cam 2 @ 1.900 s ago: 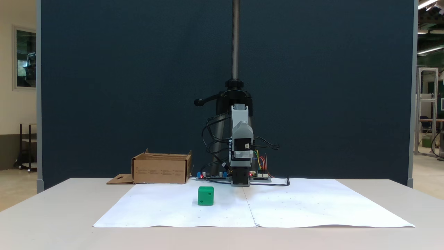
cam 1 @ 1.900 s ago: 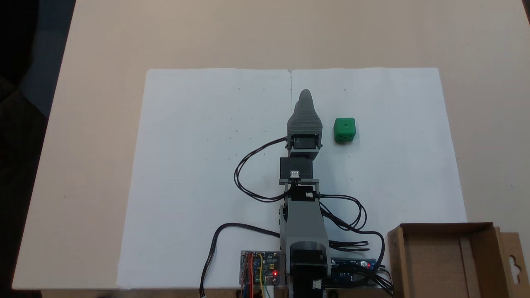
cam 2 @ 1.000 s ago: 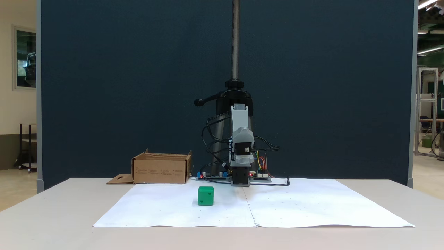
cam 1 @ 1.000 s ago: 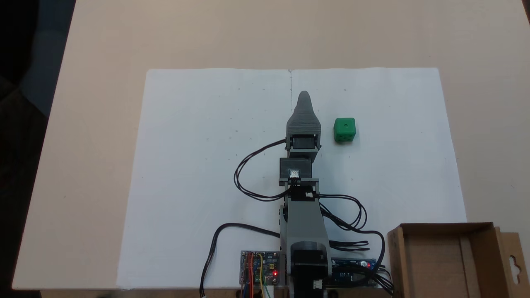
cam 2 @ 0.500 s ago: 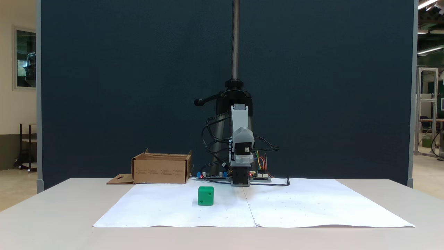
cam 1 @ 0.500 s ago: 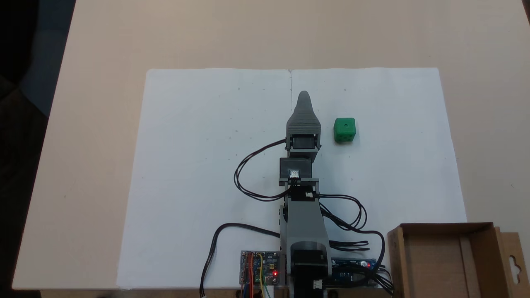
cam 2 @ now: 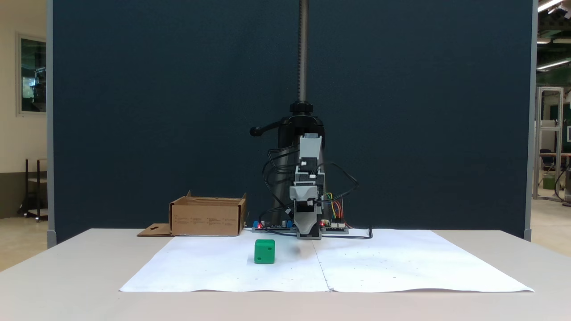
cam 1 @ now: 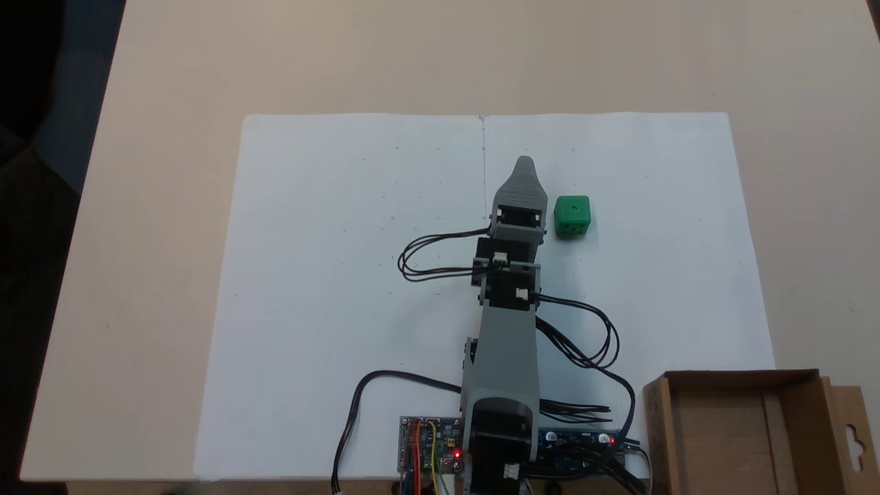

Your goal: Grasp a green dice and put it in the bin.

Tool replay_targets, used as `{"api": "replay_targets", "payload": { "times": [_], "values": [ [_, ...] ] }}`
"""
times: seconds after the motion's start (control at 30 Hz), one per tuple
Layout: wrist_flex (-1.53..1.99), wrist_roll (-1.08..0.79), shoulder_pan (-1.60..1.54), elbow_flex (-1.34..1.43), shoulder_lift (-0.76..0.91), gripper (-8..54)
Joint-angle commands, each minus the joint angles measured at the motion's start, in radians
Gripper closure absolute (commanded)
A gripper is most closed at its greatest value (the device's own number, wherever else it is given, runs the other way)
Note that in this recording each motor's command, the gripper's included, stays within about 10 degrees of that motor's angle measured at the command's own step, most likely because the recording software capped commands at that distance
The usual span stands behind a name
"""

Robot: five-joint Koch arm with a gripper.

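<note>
While the end effector [cam 1: 524, 163] hangs above the paper [cam 1: 330, 275], grip unreadable, the green dice [cam 1: 572, 216] sits just beside it.

Green dice [cam 1: 572, 215] is showing smooth matt plastic, pips recessed. Bin [cam 1: 818, 385], at about three o'clock from the arm's base in the top-down fixed view, is looking like plain brown cardboard, dull and fibrous. Gripper [cam 1: 524, 162] is showing ribbed matt grey plastic. White paper sheets [cam 1: 330, 275] are lying matt over a smooth beige table [cam 1: 172, 82]. Black glossy cables [cam 1: 584, 344] are trailing.
</note>
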Motion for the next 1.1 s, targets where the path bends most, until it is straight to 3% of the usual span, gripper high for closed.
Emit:
{"api": "replay_targets", "payload": {
  "times": [0.0,0.33,0.6,0.77,1.07],
  "values": [
    [0.16,-0.069,0.035,-0.106,0.104,1.9],
    [0.653,0.067,0.156,-0.44,0.052,2.1],
    [1.055,0.083,0.215,-0.781,-0.181,1.8],
    [1.085,0.081,0.262,-0.884,-0.334,2.3],
    [1.068,0.026,0.357,-0.976,-0.431,2.5]
  ]
}}
